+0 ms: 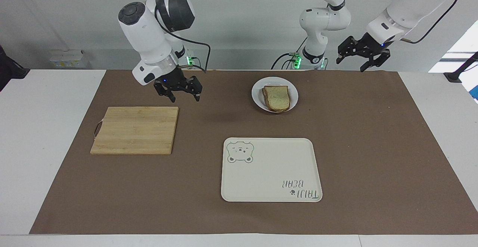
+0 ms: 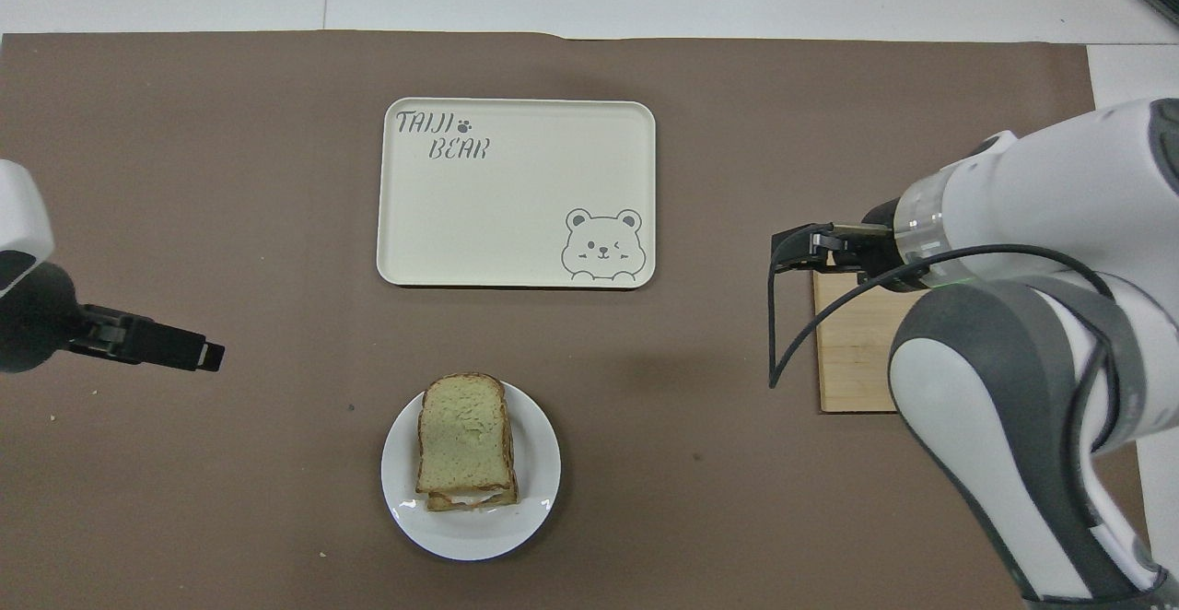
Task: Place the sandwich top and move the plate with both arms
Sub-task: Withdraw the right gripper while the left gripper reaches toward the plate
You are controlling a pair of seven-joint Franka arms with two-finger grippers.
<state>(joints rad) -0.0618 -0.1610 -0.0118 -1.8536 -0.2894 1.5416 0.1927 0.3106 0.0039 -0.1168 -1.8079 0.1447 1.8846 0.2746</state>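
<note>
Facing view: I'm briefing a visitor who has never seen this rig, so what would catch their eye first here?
Probably the sandwich on the small white plate, close to the robots near mid-table, its top slice in place. Next, the cream bear tray, farther from the robots than the plate, and the wooden cutting board toward the right arm's end. Both tools hang open and empty: the right tool by the board's near corner, the left tool over the mat.

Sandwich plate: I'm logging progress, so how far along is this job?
Done: the sandwich top lies on the stack on the plate. In hand: nothing; the right claw hangs open near the cutting board, the left claw open above the mat. Left: both arms moving the plate, perhaps to the tray.
</note>
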